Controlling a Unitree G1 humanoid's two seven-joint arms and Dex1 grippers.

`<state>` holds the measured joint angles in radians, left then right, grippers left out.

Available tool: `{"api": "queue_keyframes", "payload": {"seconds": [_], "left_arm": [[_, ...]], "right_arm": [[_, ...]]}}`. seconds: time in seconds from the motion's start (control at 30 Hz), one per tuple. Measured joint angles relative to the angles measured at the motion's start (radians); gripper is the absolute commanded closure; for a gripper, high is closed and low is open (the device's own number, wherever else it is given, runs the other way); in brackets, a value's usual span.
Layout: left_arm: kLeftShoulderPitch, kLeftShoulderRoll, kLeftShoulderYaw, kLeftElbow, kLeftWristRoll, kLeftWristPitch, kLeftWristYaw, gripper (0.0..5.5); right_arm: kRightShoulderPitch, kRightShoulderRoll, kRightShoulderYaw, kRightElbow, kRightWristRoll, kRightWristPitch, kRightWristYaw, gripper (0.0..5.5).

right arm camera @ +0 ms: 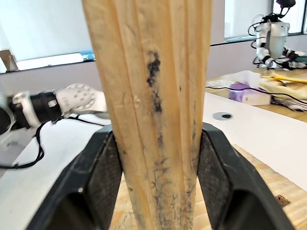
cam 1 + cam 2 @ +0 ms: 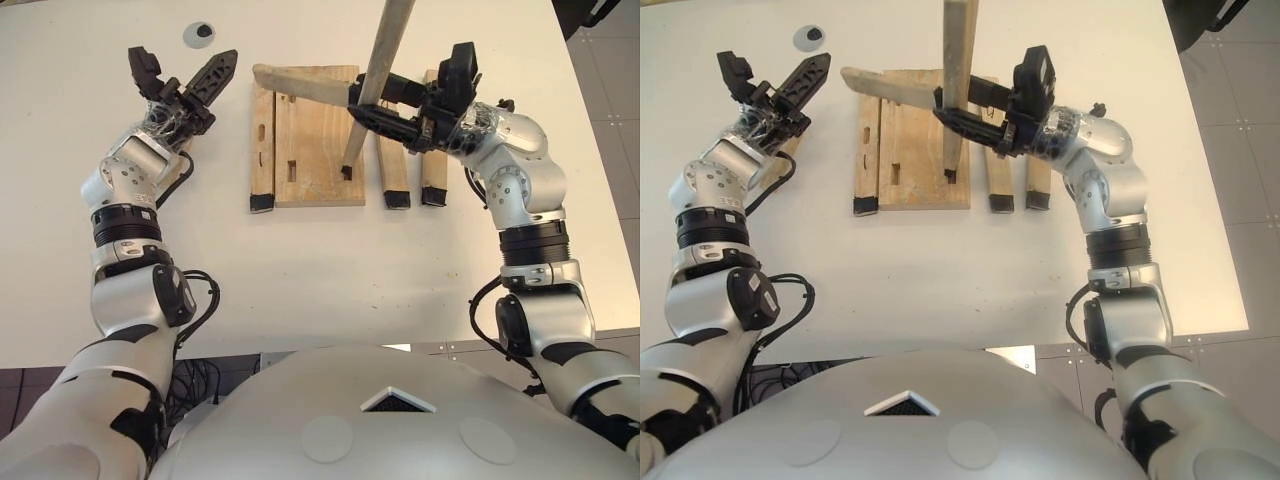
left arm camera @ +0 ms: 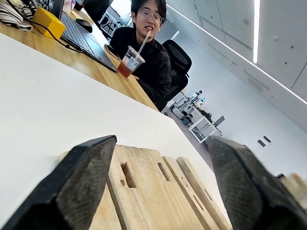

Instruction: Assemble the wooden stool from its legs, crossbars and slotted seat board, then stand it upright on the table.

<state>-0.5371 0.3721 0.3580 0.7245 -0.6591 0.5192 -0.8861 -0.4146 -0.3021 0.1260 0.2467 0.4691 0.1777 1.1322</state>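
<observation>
Left eye view is showing the white worktop [image 2: 300, 260] carrying the slotted seat board [image 2: 310, 170] flat, a leg [image 2: 385, 45] standing nearly upright with its lower end at a board slot, my right pincer [image 2: 362, 103] clamping it, and my left pincer [image 2: 180, 65] hovering spread apart left of the board.

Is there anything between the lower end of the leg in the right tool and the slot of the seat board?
Nothing visible. The leg, held by the right tool, stands with its dark end at a slot near the right edge of the seat board. A crossbar joined to the held leg juts out above the board, away from that slot.
</observation>
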Motion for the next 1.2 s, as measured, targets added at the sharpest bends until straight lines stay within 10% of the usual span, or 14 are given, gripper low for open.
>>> {"api": "queue_keyframes", "payload": {"seconds": [0.53, 1.2], "left_arm": [[-0.106, 0.078, 0.129, 0.152, -0.001, -0.100, 0.052, 2.05], [0.084, -0.056, 0.159, -0.269, -0.115, 0.023, 0.204, 2.05]], "right_arm": [[-0.240, -0.149, 0.081, 0.360, -0.110, -0.145, 0.261, 3.45], [-0.388, -0.151, 0.273, 0.275, -0.262, 0.029, 0.190, 3.45]]}}
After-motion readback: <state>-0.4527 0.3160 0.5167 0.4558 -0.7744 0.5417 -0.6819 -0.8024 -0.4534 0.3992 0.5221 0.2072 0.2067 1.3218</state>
